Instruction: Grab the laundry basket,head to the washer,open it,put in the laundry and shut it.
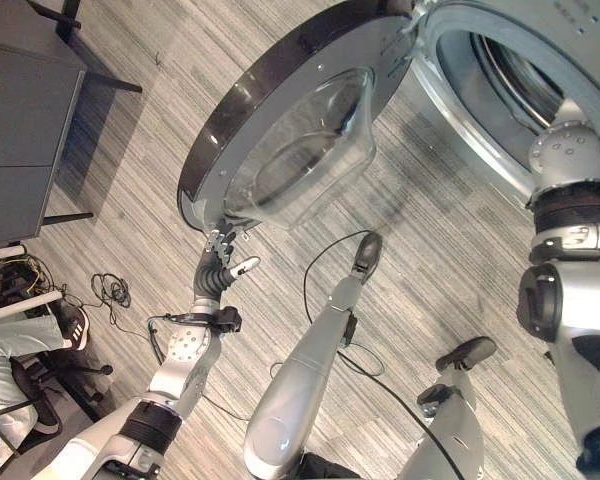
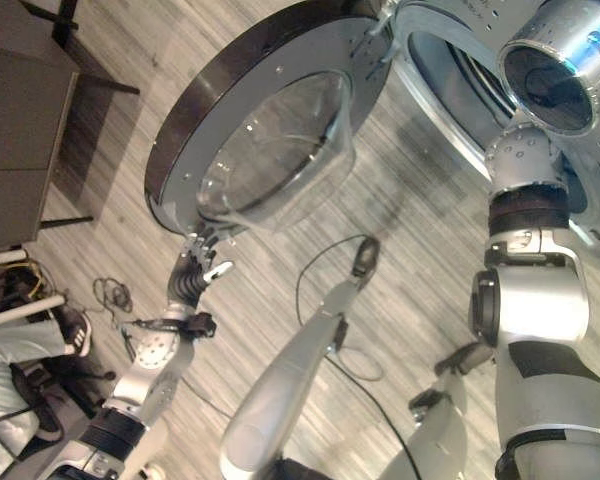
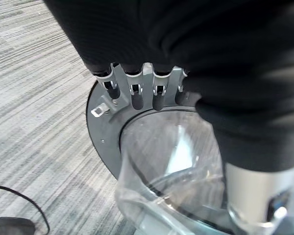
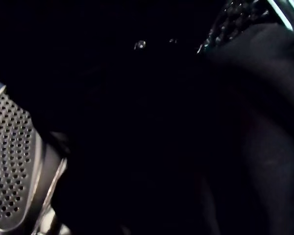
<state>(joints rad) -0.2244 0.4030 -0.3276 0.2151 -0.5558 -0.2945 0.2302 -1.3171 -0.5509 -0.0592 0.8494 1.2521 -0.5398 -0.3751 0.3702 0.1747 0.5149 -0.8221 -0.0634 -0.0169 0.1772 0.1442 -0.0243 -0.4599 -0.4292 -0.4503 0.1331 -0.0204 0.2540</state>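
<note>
Washer (image 1: pixel 540 90) open at upper right, round door (image 1: pixel 280 130) swung wide out over the striped wood-look floor (image 1: pixel 130 160), clear glass bowl (image 1: pixel 300 150) of the door bulging toward the camera. Left hand (image 1: pixel 223 245) up at the door's lower rim, fingers (image 3: pixel 133 83) straight and side by side, tips pressed against the grey inner ring, thumb held apart, curled round nothing. Right arm reaching into the washer's mouth; perforated steel drum (image 4: pixel 12 161) seen in the right wrist view, along with dark cloth (image 4: pixel 264 122), apparently laundry, though too dark to tell more. Right hand hidden inside the drum, so cannot tell whether spread or closed. No readable writing or labels anywhere on the washer or door. Dark cabinet (image 1: pixel 20 110) on thin legs at far left, an office chair (image 1: pixel 40 390) below it, and loose cables (image 1: pixel 110 290) on the floor nearby.
</note>
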